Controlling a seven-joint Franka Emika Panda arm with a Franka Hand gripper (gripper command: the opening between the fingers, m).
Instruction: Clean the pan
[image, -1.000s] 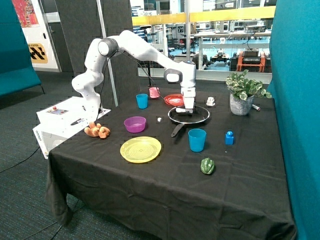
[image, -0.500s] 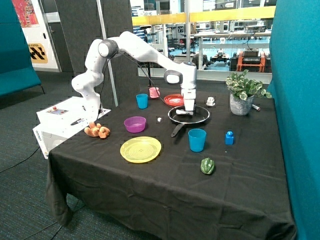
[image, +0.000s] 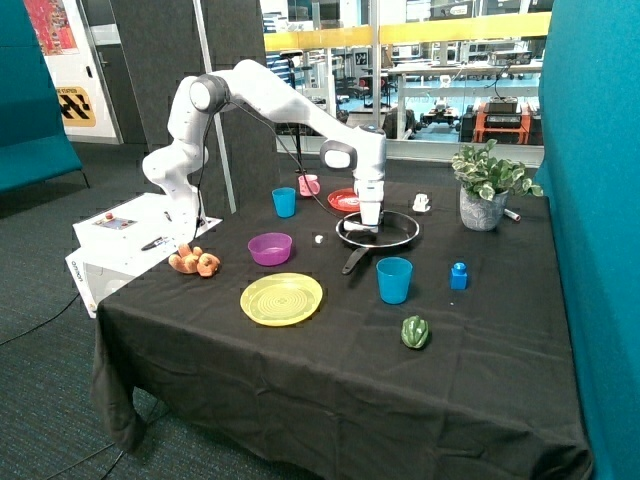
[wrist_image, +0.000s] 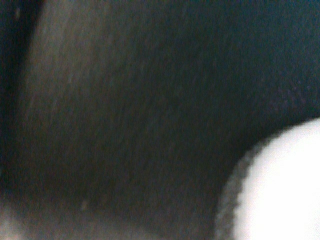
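Gripper: the gripper (image: 366, 229) pointed straight down into the pan, at the side of the pan nearest the purple bowl; whether its tip touched the pan floor could not be told.
Finger state: cannot be told; the tip was too small in the outside view, and the wrist view showed only a dark surface and a white blur.
Held item: a small pale shape lay at the tip inside the pan; what it was could not be told.
Pan: the pan (image: 395, 233) sat on the black tablecloth (image: 330, 350), between the red plate (image: 346, 199) behind it and the blue cup (image: 393, 279) in front, its handle aimed toward the yellow-green plate (image: 281, 298).
Nearby items: purple bowl (image: 269, 248), potted plant (image: 487, 184), green pepper (image: 414, 331).
Change from earlier frame: the gripper had shifted sideways within the pan, from near its centre toward the purple-bowl side. The pan and the other items had kept their places.
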